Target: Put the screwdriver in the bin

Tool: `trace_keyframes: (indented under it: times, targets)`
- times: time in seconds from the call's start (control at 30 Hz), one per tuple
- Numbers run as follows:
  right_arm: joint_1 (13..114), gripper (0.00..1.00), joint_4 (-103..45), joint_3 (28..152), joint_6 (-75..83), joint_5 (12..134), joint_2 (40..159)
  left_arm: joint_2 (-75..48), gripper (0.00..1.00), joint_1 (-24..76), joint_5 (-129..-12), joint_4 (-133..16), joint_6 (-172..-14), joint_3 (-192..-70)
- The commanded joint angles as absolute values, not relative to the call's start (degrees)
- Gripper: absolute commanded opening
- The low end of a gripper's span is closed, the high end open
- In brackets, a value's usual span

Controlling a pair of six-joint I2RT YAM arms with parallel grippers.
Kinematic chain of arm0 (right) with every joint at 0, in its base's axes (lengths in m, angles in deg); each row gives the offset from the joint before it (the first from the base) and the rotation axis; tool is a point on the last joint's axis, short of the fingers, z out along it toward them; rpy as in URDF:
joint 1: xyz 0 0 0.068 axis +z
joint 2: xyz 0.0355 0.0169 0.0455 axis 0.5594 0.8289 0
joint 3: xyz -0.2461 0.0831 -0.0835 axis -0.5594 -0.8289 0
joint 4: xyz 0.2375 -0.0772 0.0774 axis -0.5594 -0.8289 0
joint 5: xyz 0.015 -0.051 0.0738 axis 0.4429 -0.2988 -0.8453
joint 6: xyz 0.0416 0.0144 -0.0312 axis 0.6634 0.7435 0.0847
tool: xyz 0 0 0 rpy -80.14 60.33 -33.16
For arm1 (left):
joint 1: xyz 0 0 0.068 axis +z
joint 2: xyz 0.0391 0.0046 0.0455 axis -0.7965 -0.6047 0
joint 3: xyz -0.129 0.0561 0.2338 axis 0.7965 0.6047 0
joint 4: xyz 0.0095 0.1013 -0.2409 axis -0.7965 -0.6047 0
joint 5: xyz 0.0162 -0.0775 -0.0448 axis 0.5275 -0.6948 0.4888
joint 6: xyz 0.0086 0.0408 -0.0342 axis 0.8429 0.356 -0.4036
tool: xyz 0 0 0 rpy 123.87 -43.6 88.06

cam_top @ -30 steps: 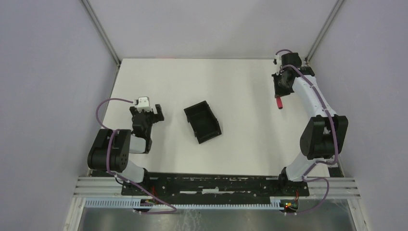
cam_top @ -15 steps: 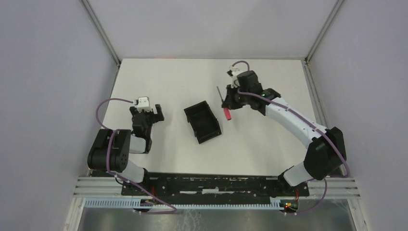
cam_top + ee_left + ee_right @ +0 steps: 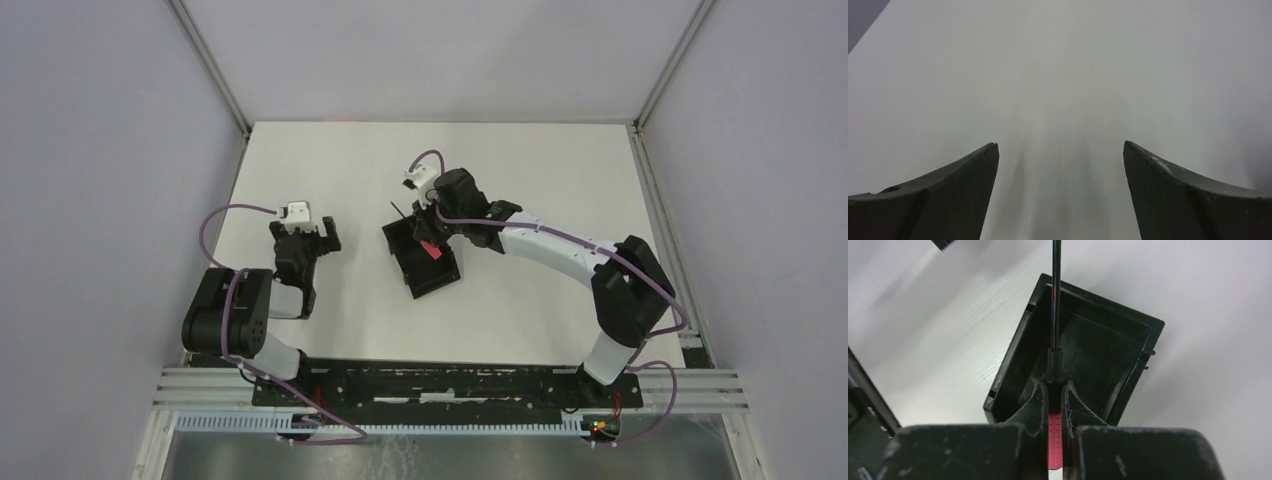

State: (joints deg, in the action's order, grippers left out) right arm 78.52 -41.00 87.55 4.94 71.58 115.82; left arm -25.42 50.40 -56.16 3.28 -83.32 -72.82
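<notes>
My right gripper (image 3: 428,232) (image 3: 1054,384) is shut on the screwdriver (image 3: 431,249) (image 3: 1055,437), whose red handle sits between the fingers while its thin black shaft points out ahead. It hangs right over the black bin (image 3: 422,256) (image 3: 1083,347), which lies at the table's middle. In the right wrist view the shaft crosses the bin's hollow and passes over its far rim. Well to the left of the bin, my left gripper (image 3: 318,236) (image 3: 1060,145) rests low over the white table, open, with nothing between its fingers.
The white table (image 3: 520,180) is walled by grey panels at the back and sides. The left arm's base (image 3: 232,318) and the black rail (image 3: 450,380) stand at the near edge.
My right arm has swung from the far right corner leftward across the table with the screwdriver, and now holds it over the bin. The left arm has stayed still.
</notes>
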Motion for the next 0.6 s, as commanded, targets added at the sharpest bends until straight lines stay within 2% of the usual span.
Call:
trace_keyframes:
  times: [0.0, 0.27, 0.3, 0.37, 0.4, 0.47, 0.57]
  targets:
    - [79.75, 0.0, -35.31, 85.1, -2.22, 74.0, 118.64, -25.67, 1.0, 50.17, -56.01, 6.31, -82.35, -73.06]
    - [80.31, 0.01, -33.69, 79.04, -5.3, 74.8, 117.81, -25.67, 1.0, 50.17, -56.03, 6.31, -82.36, -73.06]
    - [80.46, 0.09, -34.14, 79.19, -5.25, 74.82, 118.36, -25.67, 1.0, 50.17, -56.06, 6.31, -82.35, -73.06]
    - [80.5, 0.38, -34.67, 79.73, -4.59, 74.35, 119.22, -25.67, 1.0, 50.2, -56.03, 6.31, -82.35, -73.06]
    - [80.52, 0.49, -34.72, 80.18, -3.89, 74.03, 119.29, -25.67, 1.0, 50.21, -56.04, 6.31, -82.36, -73.06]
    - [80.61, 0.56, -34.51, 81.0, -2.75, 74.29, 118.79, -25.67, 1.0, 50.22, -56.05, 6.31, -82.36, -73.06]
    - [80.68, 0.58, -34.49, 82.2, 1.27, 77.09, 116.51, -25.69, 1.0, 50.25, -56.02, 6.31, -82.35, -73.06]
